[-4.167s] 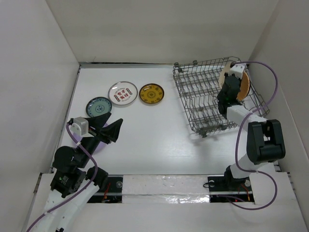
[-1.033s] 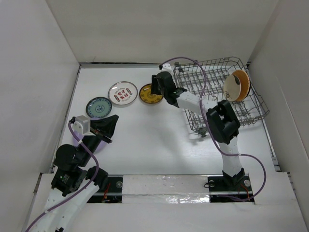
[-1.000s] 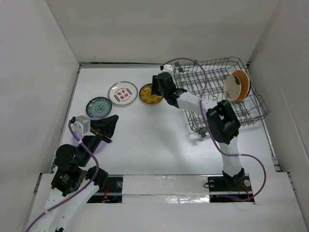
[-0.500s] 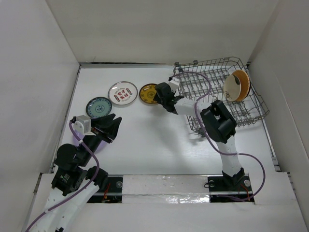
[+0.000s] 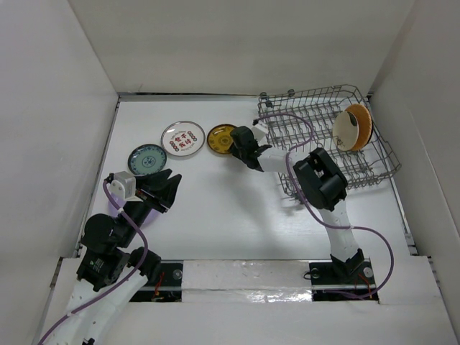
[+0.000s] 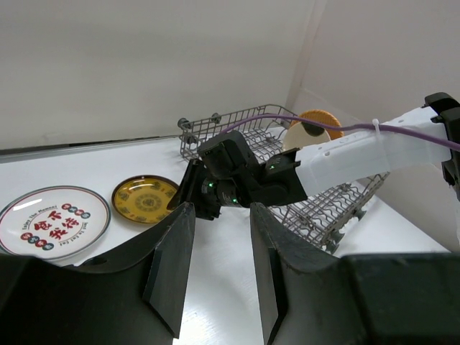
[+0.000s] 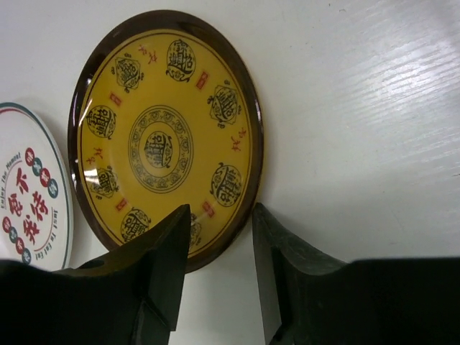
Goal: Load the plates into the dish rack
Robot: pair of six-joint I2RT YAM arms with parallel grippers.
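Your right gripper (image 7: 220, 210) sits low at the yellow patterned plate's (image 7: 162, 136) near rim, jaws half-parted to straddle it, not yet clamped. Your left gripper (image 6: 219, 208) hangs back, jaws partly open and empty.

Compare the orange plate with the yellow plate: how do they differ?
The orange plate stands on edge in the dish rack; the yellow plate lies flat on the table. The orange plate's visible face is orange; the yellow plate's carries dark medallions. Both are round.

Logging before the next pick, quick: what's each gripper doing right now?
Left gripper: open, empty.
Right gripper: open, jaws astride the rim of the yellow plate, not yet clamped.
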